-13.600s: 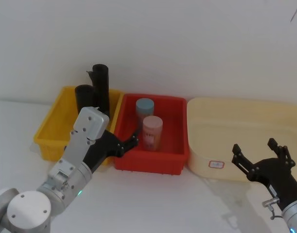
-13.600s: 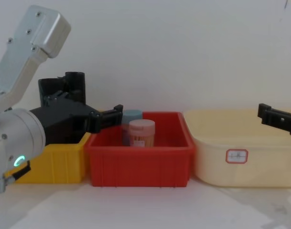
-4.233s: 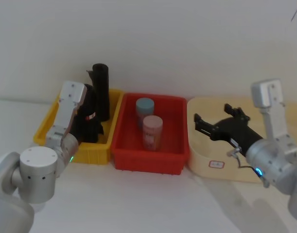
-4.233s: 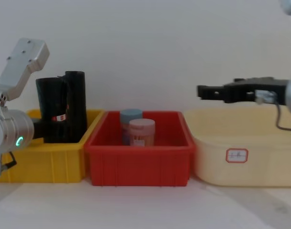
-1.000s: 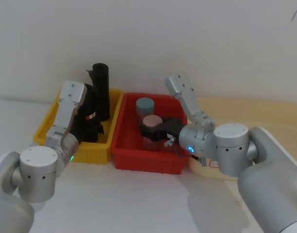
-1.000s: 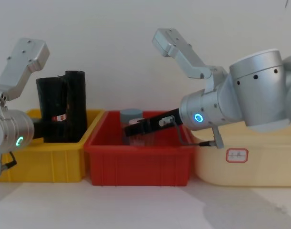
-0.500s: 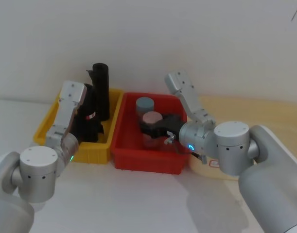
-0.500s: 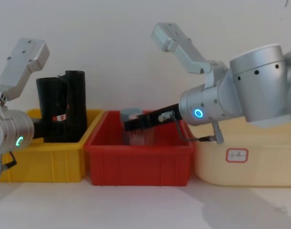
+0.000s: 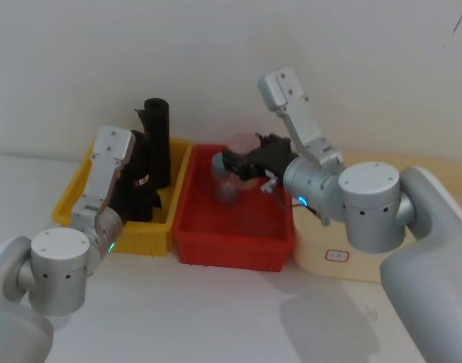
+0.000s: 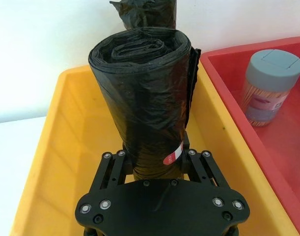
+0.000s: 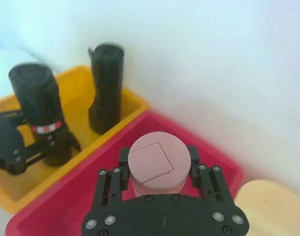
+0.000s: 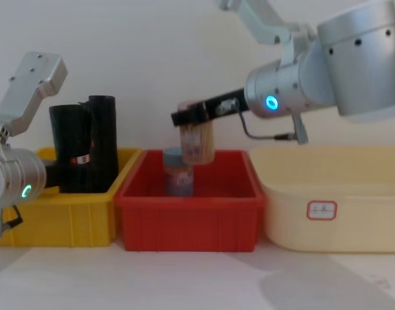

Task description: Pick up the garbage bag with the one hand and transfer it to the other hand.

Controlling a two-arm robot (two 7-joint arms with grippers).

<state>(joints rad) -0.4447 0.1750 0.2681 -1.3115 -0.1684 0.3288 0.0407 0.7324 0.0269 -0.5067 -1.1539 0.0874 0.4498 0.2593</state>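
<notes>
**Bag gripped in the yellow bin, receiving hand busy with a jar**

We see the left hand (image 10: 155, 161) clamped on the garbage bag (image 10: 145, 98), its fingers pressed against either side of the roll just below the red-and-white label band. The bag stands upright in the yellow bin (image 12: 68, 226), with the plain black roll (image 12: 103, 129) close behind it. As far as we can tell its foot has not left the bin floor. We judge the pick-up to be at the grasp stage: taken hold of, but not yet lifted.

The right hand (image 11: 158, 160) is closed around a pink-lidded jar (image 12: 196, 143) and holds it in the air above the red bin (image 12: 187, 219). A grey-lidded jar (image 12: 178, 174) stands in that bin beneath it. The cream tub (image 12: 333, 194) sits beside the red bin on the robot's right.

In our view the transfer cannot begin while the right hand is full. The next move calls for two things:

- **Right hand:** it needs to set the jar down and spread its fingers.
- **Left hand:** it needs to raise the bag straight up, clear of the plain roll and the bin wall. It can then carry the bag toward the middle, where the right hand can reach it.

The right hand would do best to take the roll above or below the left's grip, leaving room for both. The left should let go only once that second hold is firm.
</notes>
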